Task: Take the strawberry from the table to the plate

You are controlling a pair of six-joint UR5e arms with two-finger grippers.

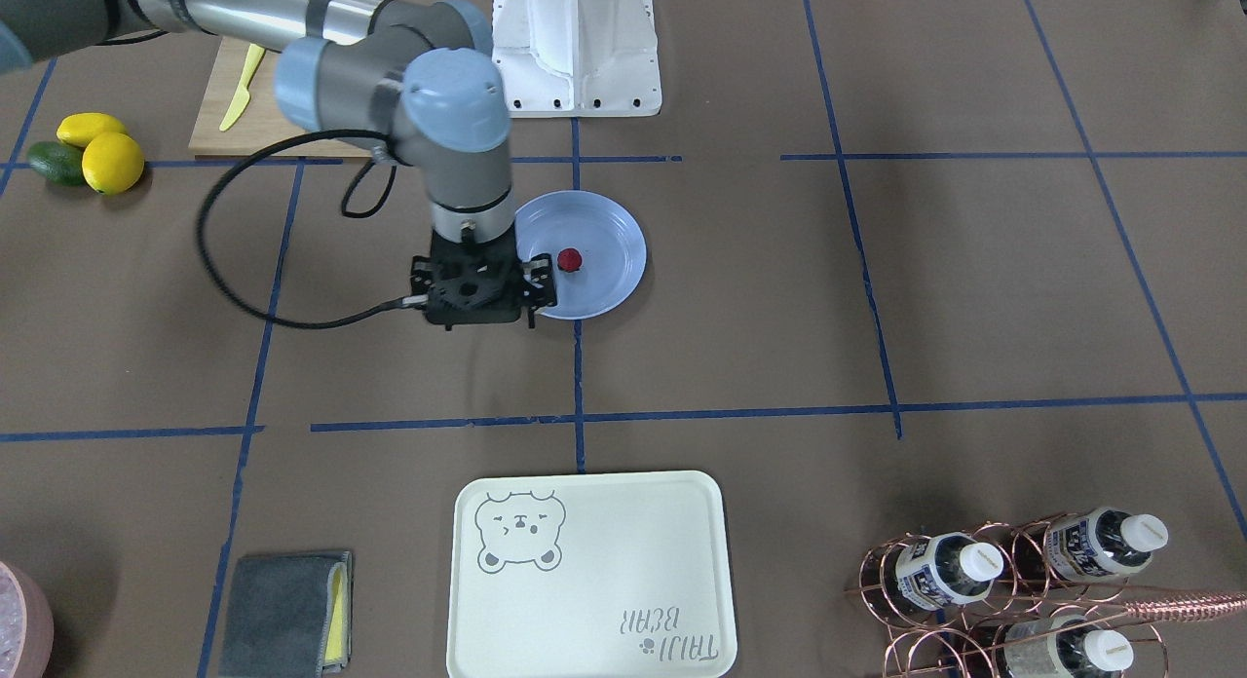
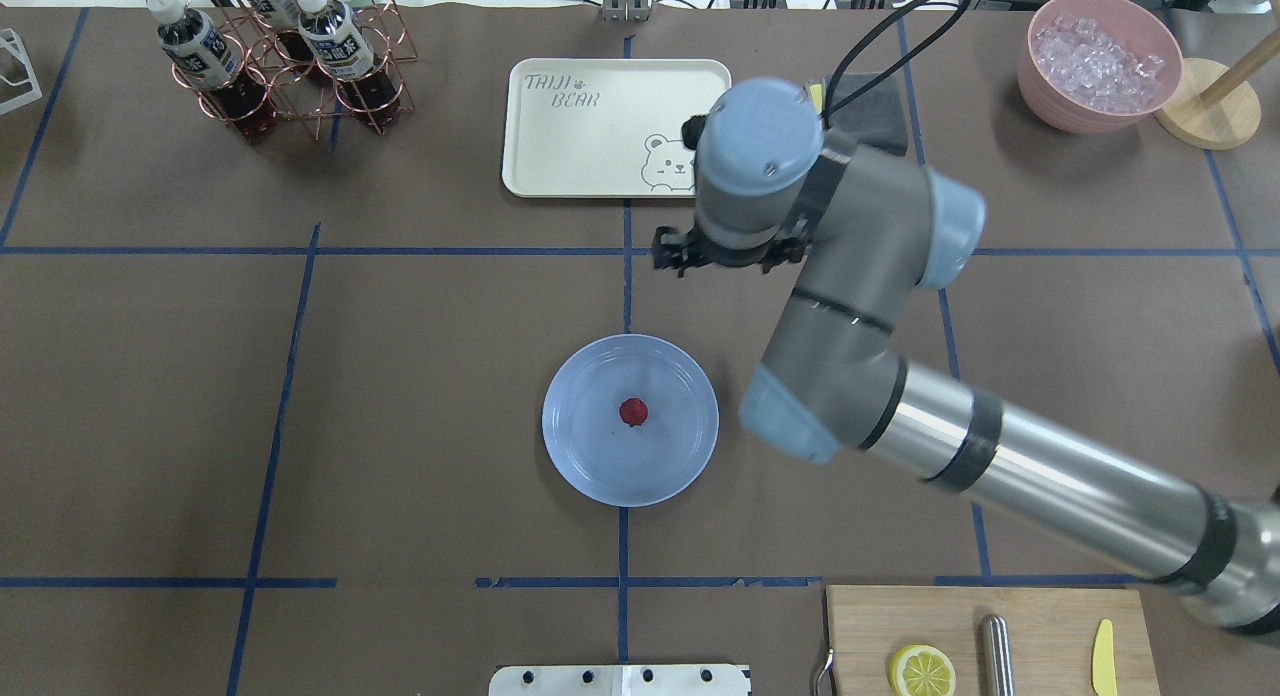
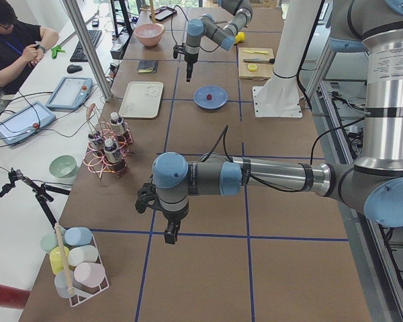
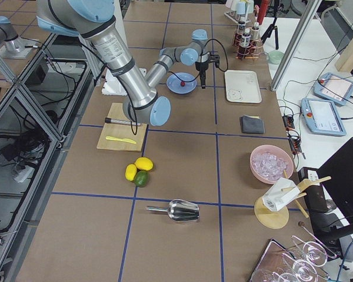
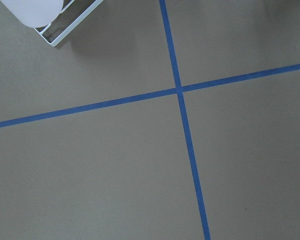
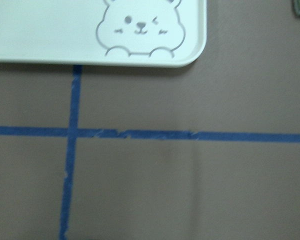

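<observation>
The strawberry (image 2: 632,411) (image 1: 569,259), a tiny dark-red berry, lies near the middle of the light-blue plate (image 2: 680,446) (image 1: 609,232) on the brown table (image 2: 400,426). My right arm reaches over the table beyond the plate, toward the tray. Its gripper (image 3: 187,74) (image 4: 204,82) hangs above the table, apart from the plate. It is empty. My left gripper (image 3: 169,236) hangs over bare table far from the plate, seen only from the side.
A cream bear-print tray (image 2: 600,126) lies beyond the plate. A copper rack of bottles (image 2: 280,66) and a pink bowl of ice (image 2: 1100,61) stand at the far side. A cutting board (image 2: 985,641) lies near the robot's base; lemons and a lime (image 1: 88,152) lie beside it.
</observation>
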